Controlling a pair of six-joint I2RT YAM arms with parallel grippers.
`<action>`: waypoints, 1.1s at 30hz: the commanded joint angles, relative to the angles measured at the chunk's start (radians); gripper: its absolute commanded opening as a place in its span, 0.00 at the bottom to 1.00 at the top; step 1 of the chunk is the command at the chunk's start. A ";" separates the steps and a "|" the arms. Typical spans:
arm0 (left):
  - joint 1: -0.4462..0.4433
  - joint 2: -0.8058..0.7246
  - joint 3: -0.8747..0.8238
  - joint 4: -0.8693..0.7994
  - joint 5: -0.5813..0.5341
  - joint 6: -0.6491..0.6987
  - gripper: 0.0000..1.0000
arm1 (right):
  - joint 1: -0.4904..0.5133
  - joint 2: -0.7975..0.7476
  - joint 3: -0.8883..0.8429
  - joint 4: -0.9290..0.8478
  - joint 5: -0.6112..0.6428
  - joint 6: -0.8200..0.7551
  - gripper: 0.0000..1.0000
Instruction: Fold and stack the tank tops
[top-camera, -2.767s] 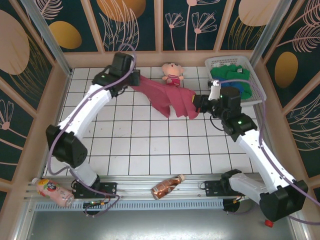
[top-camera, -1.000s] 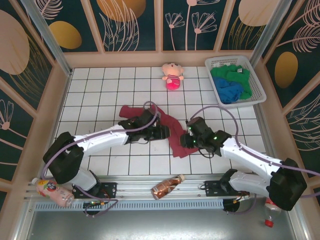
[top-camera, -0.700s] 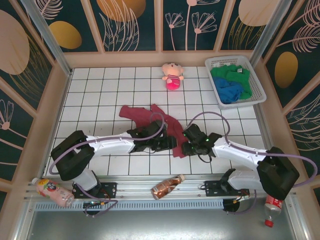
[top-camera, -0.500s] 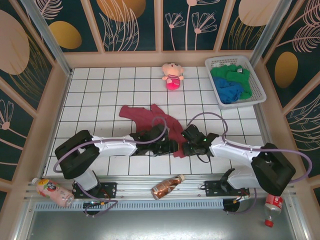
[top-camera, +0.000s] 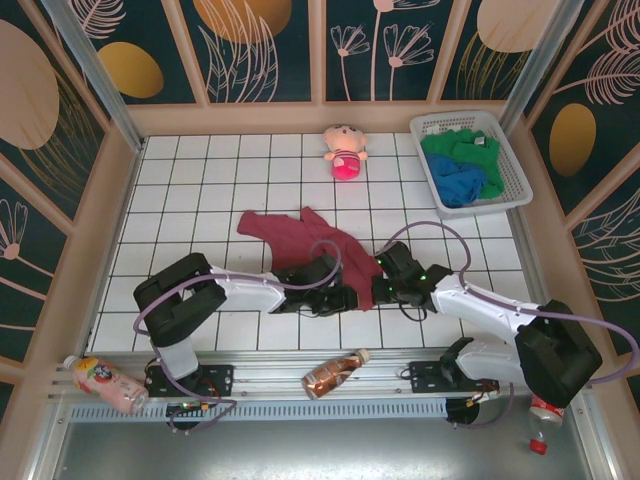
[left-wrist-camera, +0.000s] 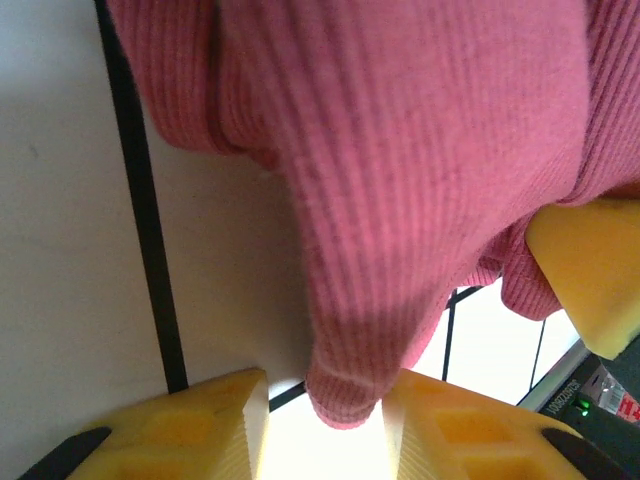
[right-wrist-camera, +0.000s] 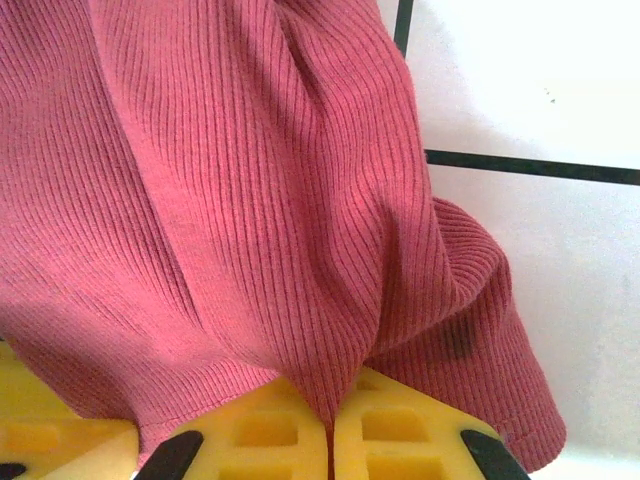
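Observation:
The maroon tank top lies spread on the white tiled table, running from mid-left down to the near centre. Both grippers are low at its near hem, close together. My left gripper stands open, and a rolled hem of the maroon cloth hangs between its yellow fingers. My right gripper is shut, pinching a ridge of the maroon cloth between its pads. The green tank top and the blue tank top lie bunched in the basket.
The white basket sits at the back right corner. A pink plush doll lies at the back centre. A brown bottle rests on the front rail, and another bottle lies at the front left.
Both grippers slid toward the near hem of the maroon top and came closer together. The right gripper closed on a pinch of cloth. The left jaws opened around the hem.

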 joint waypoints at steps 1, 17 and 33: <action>-0.009 0.052 0.039 0.074 -0.016 0.000 0.35 | -0.009 -0.020 -0.016 0.013 -0.045 -0.009 0.04; 0.002 -0.030 0.112 -0.143 -0.085 0.073 0.00 | -0.105 -0.096 0.011 -0.027 -0.122 -0.028 0.02; 0.203 -0.353 0.579 -0.871 -0.468 0.407 0.00 | -0.488 -0.230 0.178 0.050 -0.404 0.098 0.05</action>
